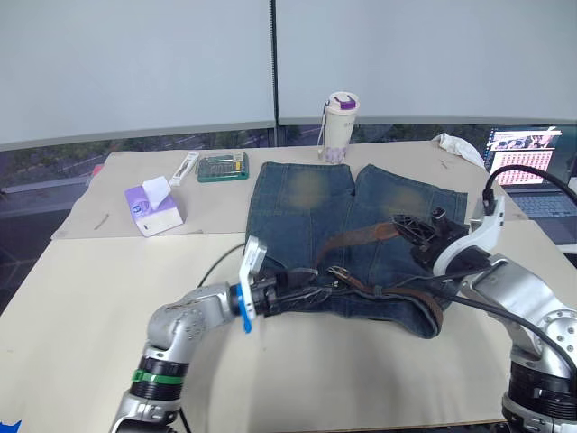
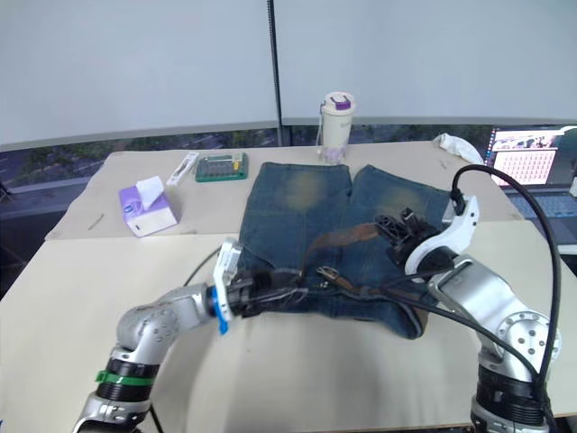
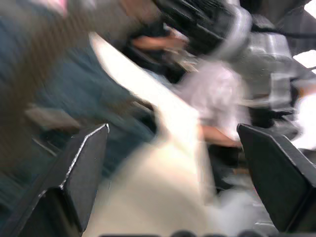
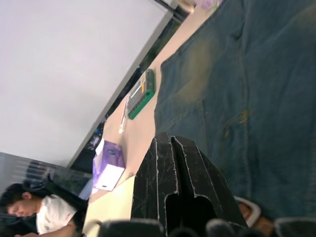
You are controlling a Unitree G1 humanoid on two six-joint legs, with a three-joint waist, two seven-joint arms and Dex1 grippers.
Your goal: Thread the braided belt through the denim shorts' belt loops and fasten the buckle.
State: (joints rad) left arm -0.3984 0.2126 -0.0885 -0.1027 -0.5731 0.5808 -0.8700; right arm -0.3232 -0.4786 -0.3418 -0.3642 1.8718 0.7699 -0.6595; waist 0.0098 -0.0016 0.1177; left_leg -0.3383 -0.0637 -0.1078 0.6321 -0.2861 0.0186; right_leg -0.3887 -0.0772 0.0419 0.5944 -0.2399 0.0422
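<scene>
A: Where's the braided belt?

B: On the denim shorts, which lie flat at the table's centre with the waistband toward the robot and the legs pointing to twelve o'clock. The belt runs along the waistband at the six o'clock edge; one brown end climbs diagonally toward one o'clock over the right leg, and a loop of it curls off the waistband's corner at about four o'clock.

A: And the buckle?

B: A small silver frame just above the waistband, near its middle. Whether the strap passes through any belt loops I cannot tell.

A: The left gripper?

B: At the waistband's nine o'clock end, fingers pointing along the belt. The left wrist view shows its two black fingers spread wide apart with nothing between them.

A: The right gripper?

B: Over the right leg, at about two o'clock from the buckle, at the belt's rising end. In its wrist view the fingers stand pressed together; they hold the belt's end.

A: Around the shorts?

B: At twelve o'clock a white cup with a purple lid. At eleven a green case of screwdriver bits and a white pen-like object. At ten a purple tissue box. At two o'clock a crumpled white cloth and a lit laptop. The right wrist view also catches a person in a white shirt beyond the table.
</scene>
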